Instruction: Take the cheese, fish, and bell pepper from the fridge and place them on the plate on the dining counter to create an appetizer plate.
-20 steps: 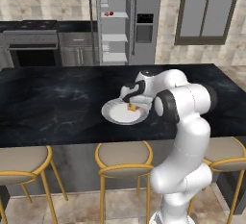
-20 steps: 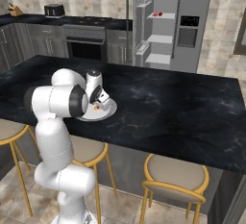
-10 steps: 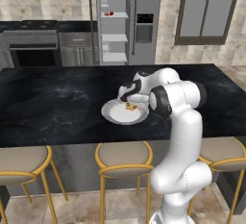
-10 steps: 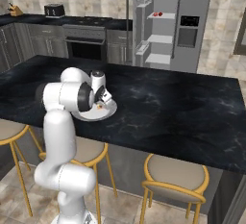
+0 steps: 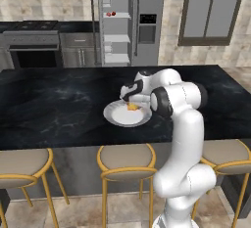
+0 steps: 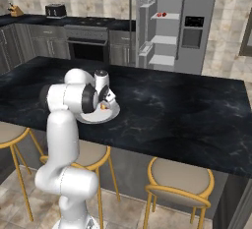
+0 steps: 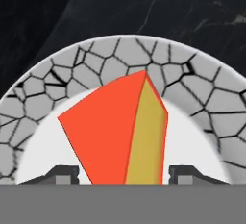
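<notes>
Cheese (image 7: 122, 131): you see a sharp wedge, one face flat red, the other dull yellow, lying on the plate between the two finger tips; a small orange speck in the left base view (image 5: 133, 106).
Gripper (image 7: 123, 175): your jaws stand apart, one dark tip on each side of the wedge, with a gap to each; nothing is clamped.
Plate (image 7: 202, 93): round and shallow, smooth white centre, raised grey rim crazed with dark cracks; it sits on the counter.
Counter (image 5: 59, 104): glossy black marble with pale veins.
Fridge (image 6: 170, 24): grey steel, door open, pale shelves; two small red things (image 6: 161, 14) lie on an upper shelf.
Stools (image 5: 126, 161): you have round tan seats on thin gold legs along the near edge.
</notes>
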